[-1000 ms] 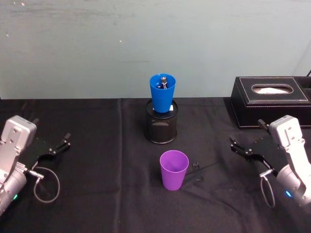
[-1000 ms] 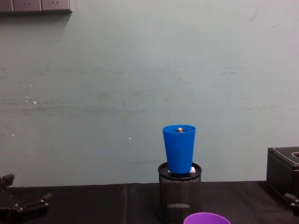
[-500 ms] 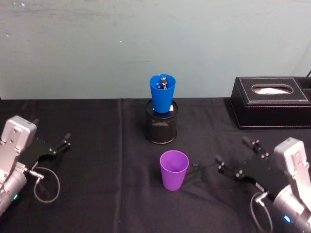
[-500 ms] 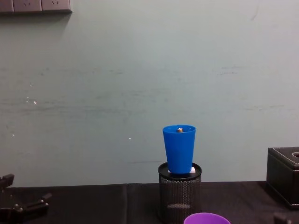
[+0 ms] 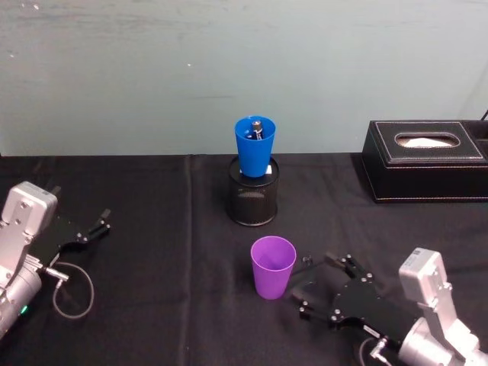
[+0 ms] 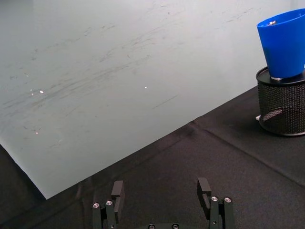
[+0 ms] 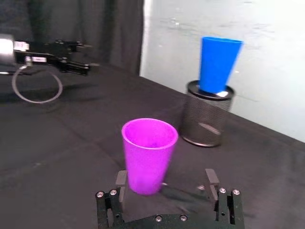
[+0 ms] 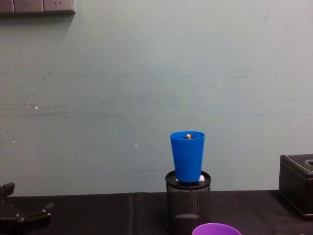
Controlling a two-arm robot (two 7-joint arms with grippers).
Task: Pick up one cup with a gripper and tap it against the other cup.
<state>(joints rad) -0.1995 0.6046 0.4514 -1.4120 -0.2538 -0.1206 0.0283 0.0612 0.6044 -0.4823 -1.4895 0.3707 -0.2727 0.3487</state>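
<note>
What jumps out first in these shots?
A bright blue cup stands on a black mesh pen holder at centre back, with a purple cup upright nearer the robot. The right gripper sits open just right of it, not touching; the left gripper is parked at the left edge.

- Head view: set high, looking forward and down over the whole table [image 5: 168, 305]. It takes in the left gripper [image 5: 97, 226], the right gripper [image 5: 305, 286], the purple cup [image 5: 273, 267] and the blue cup [image 5: 255, 145].
- Chest view: set low, facing level across to the wall [image 8: 146, 73]. With the head view it shares the blue cup and the purple cup's rim.
- Left wrist view: looks out over the left gripper towards the wall, with the blue cup far ahead of the fingertips and off to one side.
- Right wrist view: set close, with the purple cup just ahead of the right gripper, the blue cup beyond it and the left gripper farther off.
</note>
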